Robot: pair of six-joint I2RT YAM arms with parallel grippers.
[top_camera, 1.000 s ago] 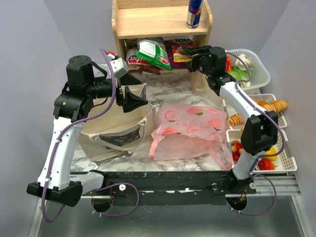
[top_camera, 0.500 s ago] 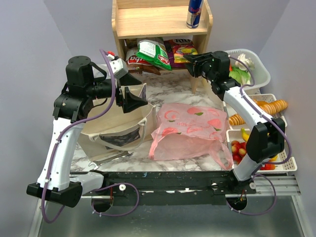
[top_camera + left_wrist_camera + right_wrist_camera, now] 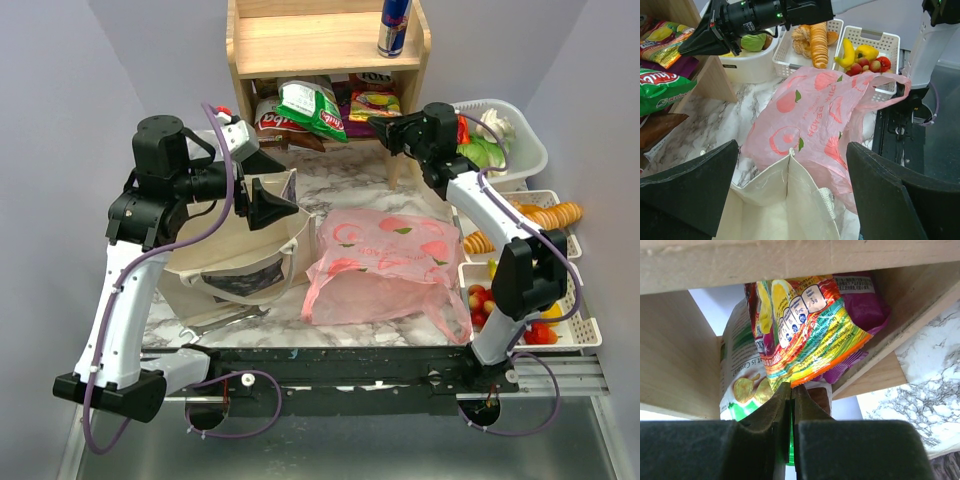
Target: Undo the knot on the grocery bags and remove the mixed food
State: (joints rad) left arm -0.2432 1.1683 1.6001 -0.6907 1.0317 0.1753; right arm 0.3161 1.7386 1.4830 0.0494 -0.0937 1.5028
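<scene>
The pink grocery bag lies slack in the middle of the table, one handle loop hanging loose; the knot is out of view. The beige tote stands open to its left. My left gripper hovers open over the tote's mouth, holding nothing. My right gripper is shut at the shelf's lower opening. Its tips sit right under the bottom edge of a colourful snack bag. A green-and-white snack bag lies beside it.
The wooden shelf carries a blue can on top and a brown chip bag below. White baskets on the right hold green vegetables, baked pieces and small red and yellow fruit.
My right gripper has drawn back a little from the shelf and its jaws have shut; the colourful snack bag stays on the shelf. The left arm has not moved.
</scene>
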